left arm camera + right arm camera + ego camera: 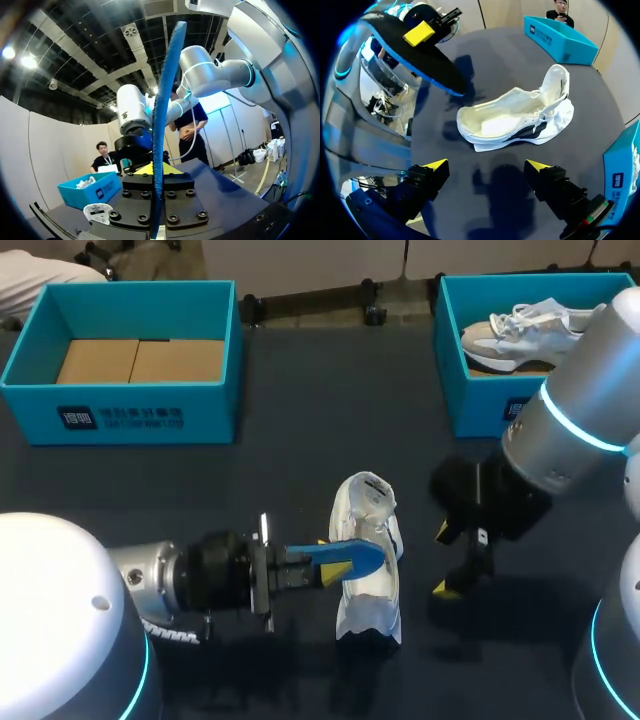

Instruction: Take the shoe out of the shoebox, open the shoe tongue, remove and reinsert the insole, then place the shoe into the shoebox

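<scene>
A white shoe (368, 585) (515, 120) rests on the dark table near the middle, its tongue pulled up and its inside laid bare. My left gripper (335, 560) (159, 170) is shut on a blue insole (350, 555) (162, 115), holding it just above the shoe. The right wrist view shows the insole (415, 57) from its dark underside, off beyond the shoe. My right gripper (441, 560) (487, 167) hangs open just right of the shoe, with nothing between its fingers.
A blue shoebox (35, 390) with a cardboard floor stands at the back left. A second blue box (470, 405) at the back right holds another pale sneaker (520, 335). My right arm reaches in over that box's front.
</scene>
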Robot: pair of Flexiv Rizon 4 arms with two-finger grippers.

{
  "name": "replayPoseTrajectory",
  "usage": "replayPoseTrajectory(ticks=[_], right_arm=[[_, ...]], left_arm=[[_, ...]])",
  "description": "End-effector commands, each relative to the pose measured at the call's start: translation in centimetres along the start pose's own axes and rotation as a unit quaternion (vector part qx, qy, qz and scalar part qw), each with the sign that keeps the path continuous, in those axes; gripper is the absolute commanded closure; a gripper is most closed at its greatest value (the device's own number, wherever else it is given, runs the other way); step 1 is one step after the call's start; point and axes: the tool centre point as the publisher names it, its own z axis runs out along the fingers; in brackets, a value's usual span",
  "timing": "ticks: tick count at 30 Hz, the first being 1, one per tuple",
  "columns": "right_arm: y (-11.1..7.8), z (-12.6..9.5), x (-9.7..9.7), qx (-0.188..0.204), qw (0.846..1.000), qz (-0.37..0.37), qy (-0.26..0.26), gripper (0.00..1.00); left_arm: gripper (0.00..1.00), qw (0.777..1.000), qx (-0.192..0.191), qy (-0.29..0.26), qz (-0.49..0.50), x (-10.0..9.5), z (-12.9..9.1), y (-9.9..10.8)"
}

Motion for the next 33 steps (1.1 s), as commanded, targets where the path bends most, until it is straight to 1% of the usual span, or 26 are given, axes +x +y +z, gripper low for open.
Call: replayPoseTrajectory(ticks=[1,4,6,15,16,17,18,19,20,23,25,27,28,33], right_arm=[[0.1,1.7,-0.3,0.001,1.0,-0.001,-0.001,0.0],[0.2,2.4,-0.3,0.012,1.0,0.005,-0.009,0.0],[-0.2,3.4,0.3,0.015,0.999,0.033,-0.017,0.0],[-0.2,3.4,0.3,0.015,0.999,0.033,-0.017,0.0],[-0.1,3.6,0.1,0.021,0.999,0.029,-0.017,0.0],[0.2,3.9,-0.2,0.036,0.999,0.023,-0.015,0.0],[0.5,4.2,-0.4,0.045,0.999,0.014,-0.017,0.0],[0.6,4.2,-0.5,0.046,0.999,0.012,-0.017,0.0],[1.0,4.5,-0.9,0.06,0.998,0.01,-0.011,0.0],[1.8,4.9,-1.3,0.083,0.996,-0.005,-0.013,0.0],[2.0,5.1,-1.7,0.085,0.996,-0.008,-0.014,0.0],[2.2,5.2,-2.0,0.095,0.995,-0.01,-0.007,0.0],[2.2,5.3,-2.1,0.097,0.995,-0.011,-0.009,0.0],[2.4,5.3,-2.2,0.099,0.995,-0.021,-0.012,0.0]], left_arm=[[1.0,1.0,0.011,-0.005,0.0,0.2,0.4,0.8],[1.0,1.0,0.008,0.0,0.005,0.5,0.5,1.1],[1.0,1.0,0.008,0.0,0.005,0.5,0.5,1.1],[1.0,1.0,0.008,0.0,0.005,0.5,0.5,1.1],[1.0,1.0,0.008,0.0,0.005,0.5,0.5,1.1],[1.0,1.0,0.017,-0.006,-0.008,0.4,0.6,1.5],[1.0,1.0,0.018,-0.009,-0.007,0.3,0.7,1.9],[1.0,1.0,0.018,-0.009,-0.006,0.3,0.7,2.0],[1.0,1.0,0.02,-0.01,-0.007,0.3,0.6,2.3],[1.0,1.0,0.028,-0.005,-0.003,0.5,0.4,2.5],[1.0,0.999,0.037,-0.003,-0.001,0.5,0.4,2.7],[1.0,1.0,0.026,-0.007,0.015,0.5,0.3,3.1],[1.0,0.999,0.032,-0.009,0.013,0.6,0.3,3.1],[1.0,0.999,0.031,-0.013,0.015,0.4,0.3,3.4]])
